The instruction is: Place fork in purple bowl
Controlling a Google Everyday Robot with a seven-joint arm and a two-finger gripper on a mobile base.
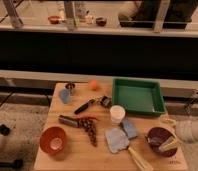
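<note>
The purple bowl (161,140) stands at the right front of the wooden table (72,157). The pale yellowish thing over it is a finger of my open gripper. My gripper (169,121) is just above and right of the bowl, on the end of the white arm (190,131) that reaches in from the right edge.
A green tray (137,96) stands behind the bowl. A white cup (117,114), blue-grey cloths (117,139) and a longer tan-handled tool (139,159) lie left of the bowl. An orange bowl (54,140), a black-handled utensil (84,106) and an orange ball (93,84) sit further left.
</note>
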